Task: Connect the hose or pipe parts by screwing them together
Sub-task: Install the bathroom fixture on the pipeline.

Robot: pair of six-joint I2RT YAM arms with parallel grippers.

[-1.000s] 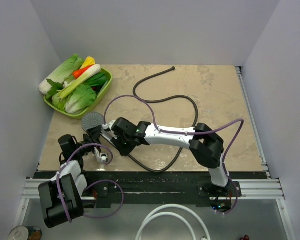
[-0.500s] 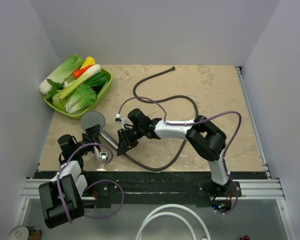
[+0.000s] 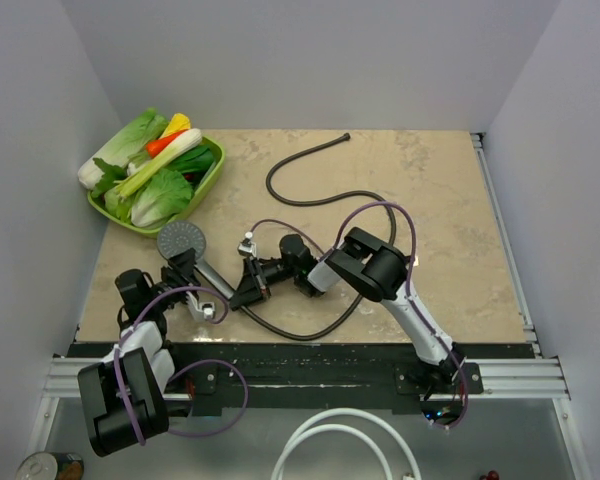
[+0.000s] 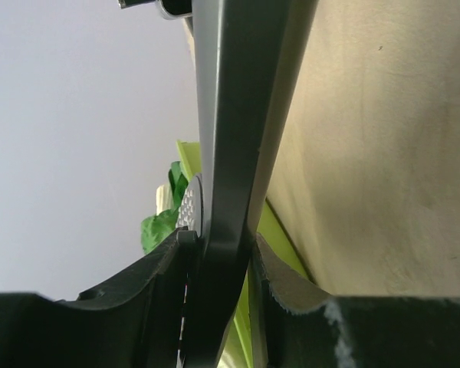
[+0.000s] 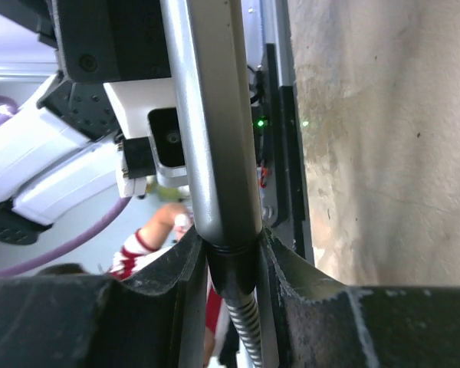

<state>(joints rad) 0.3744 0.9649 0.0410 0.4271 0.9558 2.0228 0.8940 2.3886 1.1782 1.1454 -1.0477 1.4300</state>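
Note:
The grey shower-head disc (image 3: 181, 238) stands near the table's left front, its handle (image 3: 212, 278) slanting down to the right. My left gripper (image 3: 187, 268) is shut on that handle just below the disc; in the left wrist view the dark handle (image 4: 238, 115) fills the gap between the jaws of that gripper (image 4: 218, 257). My right gripper (image 3: 248, 292) is shut on the black end nut (image 5: 231, 264) of the dark-brown hose (image 3: 325, 200), which butts against the handle's lower end (image 5: 211, 115). The hose loops right and back to the far table edge.
A green tray (image 3: 212, 168) of vegetables sits at the back left, close to the disc. A thick white tube (image 3: 330, 435) loops below the table's front rail. Grey walls close in on both sides and the back.
My right wrist has turned about the nut while the right arm folded in toward the left. The disc shifted slightly left. Both grips held.

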